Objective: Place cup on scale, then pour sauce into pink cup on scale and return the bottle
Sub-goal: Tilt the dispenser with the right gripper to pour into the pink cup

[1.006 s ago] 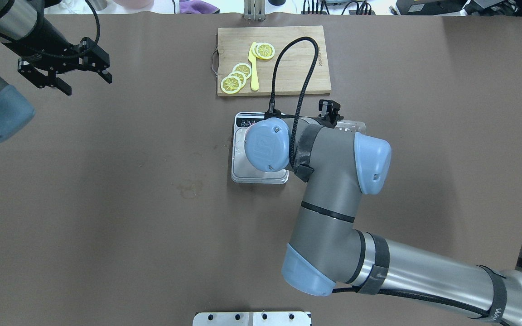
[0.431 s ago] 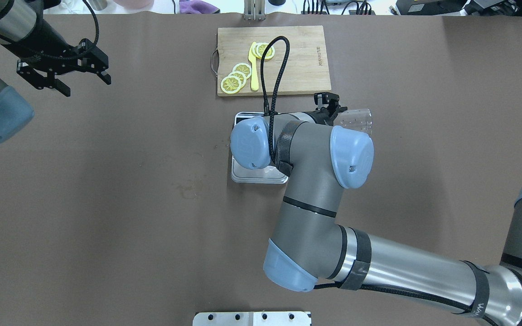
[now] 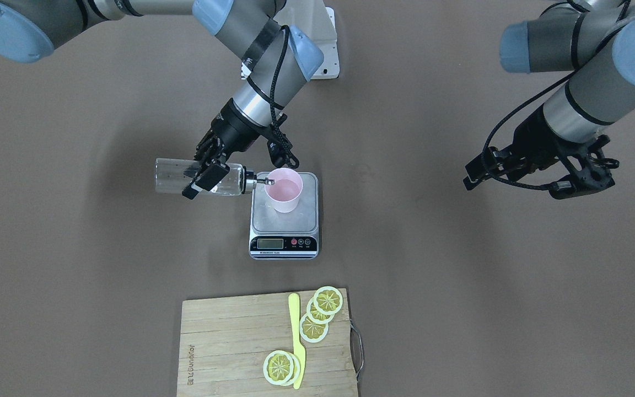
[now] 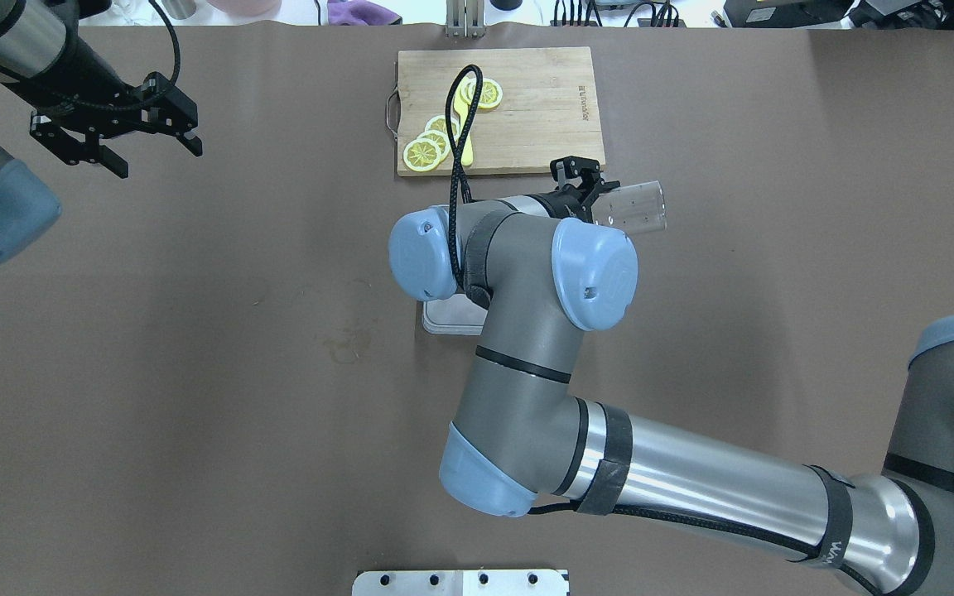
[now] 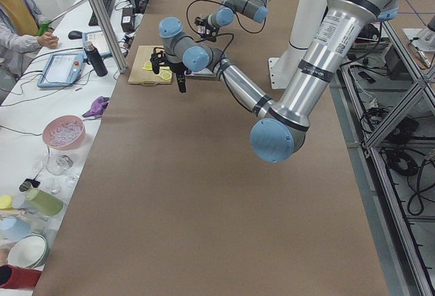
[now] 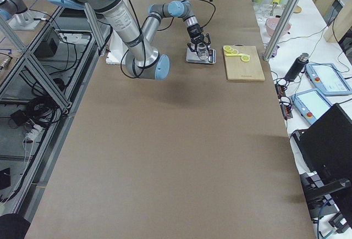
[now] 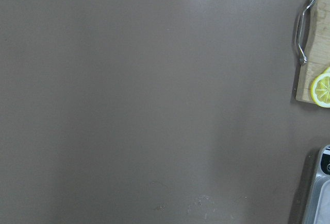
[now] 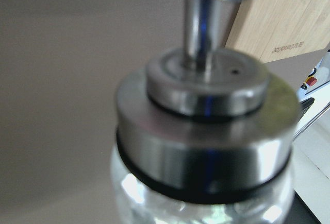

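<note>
The pink cup (image 3: 283,189) stands upright on the silvery platform of the scale (image 3: 284,223). My right gripper (image 3: 205,175) is shut on the clear glass bottle (image 3: 185,177), which lies about level with its silver pourer spout at the cup's rim. In the overhead view my right arm hides the cup and most of the scale (image 4: 442,319); the bottle's base (image 4: 636,208) sticks out past the right gripper (image 4: 580,189). The right wrist view shows the bottle's metal cap (image 8: 206,131) close up. My left gripper (image 4: 158,159) is open and empty, far off to the left.
A wooden cutting board (image 3: 229,342) with lemon slices (image 3: 322,309) and a yellow knife (image 3: 295,336) lies just beyond the scale. Its handle (image 7: 304,31) shows in the left wrist view. Operators' tables with clutter line the far edge.
My right arm has stayed over the scale, and its gripper has risen a little and turned, tilting the bottle. The left gripper has barely moved.
</note>
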`<state>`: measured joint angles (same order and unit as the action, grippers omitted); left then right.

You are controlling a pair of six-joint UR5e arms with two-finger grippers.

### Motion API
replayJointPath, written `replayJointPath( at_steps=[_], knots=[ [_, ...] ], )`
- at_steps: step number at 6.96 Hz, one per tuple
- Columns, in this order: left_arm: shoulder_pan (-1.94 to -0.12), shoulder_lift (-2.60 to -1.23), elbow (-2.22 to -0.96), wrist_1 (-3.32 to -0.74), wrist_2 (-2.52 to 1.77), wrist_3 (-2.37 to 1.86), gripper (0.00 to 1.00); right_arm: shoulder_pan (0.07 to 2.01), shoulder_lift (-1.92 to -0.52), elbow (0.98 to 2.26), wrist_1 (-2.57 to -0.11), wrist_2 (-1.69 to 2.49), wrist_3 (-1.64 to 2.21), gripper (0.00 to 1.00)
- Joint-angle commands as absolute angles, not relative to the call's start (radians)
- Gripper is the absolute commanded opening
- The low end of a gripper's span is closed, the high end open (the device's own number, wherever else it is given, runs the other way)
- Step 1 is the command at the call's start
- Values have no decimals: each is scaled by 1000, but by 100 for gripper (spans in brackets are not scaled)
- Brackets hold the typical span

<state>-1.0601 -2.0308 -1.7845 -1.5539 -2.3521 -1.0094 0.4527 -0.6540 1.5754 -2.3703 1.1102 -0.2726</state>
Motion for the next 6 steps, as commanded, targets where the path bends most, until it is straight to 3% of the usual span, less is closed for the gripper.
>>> replayJointPath(
  at_steps=[1, 6],
  knots=[
    [-1060, -2029, -1786, -1554, -2352, -1009, 98, 453, -646, 1563, -2393, 1075, -333, 0],
    [-1060, -2023, -1795, -1554, -2352, -1009, 98, 453, -643, 1562, -2413, 1054, -402, 0]
  ],
)
